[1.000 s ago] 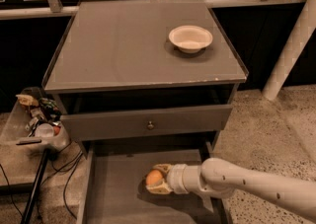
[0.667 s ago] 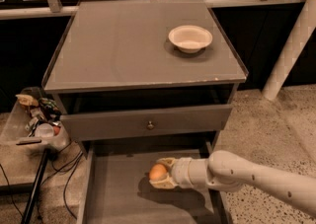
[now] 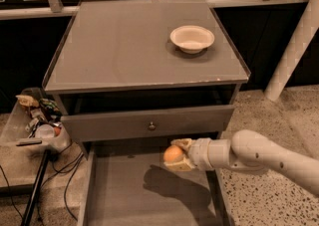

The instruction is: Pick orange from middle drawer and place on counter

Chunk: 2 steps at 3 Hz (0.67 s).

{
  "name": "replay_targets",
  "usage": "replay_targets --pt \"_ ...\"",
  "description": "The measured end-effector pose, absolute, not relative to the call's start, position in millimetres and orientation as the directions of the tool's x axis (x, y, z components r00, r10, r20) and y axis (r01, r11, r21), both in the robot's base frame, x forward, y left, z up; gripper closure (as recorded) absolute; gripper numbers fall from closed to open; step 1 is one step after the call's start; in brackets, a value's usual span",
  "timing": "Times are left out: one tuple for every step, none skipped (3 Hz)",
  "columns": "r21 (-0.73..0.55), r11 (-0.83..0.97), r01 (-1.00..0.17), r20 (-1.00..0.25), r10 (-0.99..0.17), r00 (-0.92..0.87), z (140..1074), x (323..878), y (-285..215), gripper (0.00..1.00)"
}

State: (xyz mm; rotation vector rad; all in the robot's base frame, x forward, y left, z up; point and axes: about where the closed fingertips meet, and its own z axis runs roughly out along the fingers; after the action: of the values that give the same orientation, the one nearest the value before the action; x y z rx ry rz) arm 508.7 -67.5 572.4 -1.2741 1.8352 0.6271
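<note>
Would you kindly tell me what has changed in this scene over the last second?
The end effector, still gripping the orange, has raised it higher above the middle drawer floor and carried it slightly rightward. The white bowl on the counter and the open drawer stayed put.

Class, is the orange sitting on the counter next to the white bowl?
No, the claw holds the orange above the open middle drawer, below the counter where the white bowl sits.
</note>
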Motion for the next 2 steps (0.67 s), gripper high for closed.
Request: replay_targets --pt "-0.078 0.374 -0.924 -0.818 -0.554 -0.155 610.6 513.5 -81.1 1.00" --pt "-0.117 0.361 -0.925 -0.805 -0.580 -0.125 645.0 516.9 -82.6 1.00"
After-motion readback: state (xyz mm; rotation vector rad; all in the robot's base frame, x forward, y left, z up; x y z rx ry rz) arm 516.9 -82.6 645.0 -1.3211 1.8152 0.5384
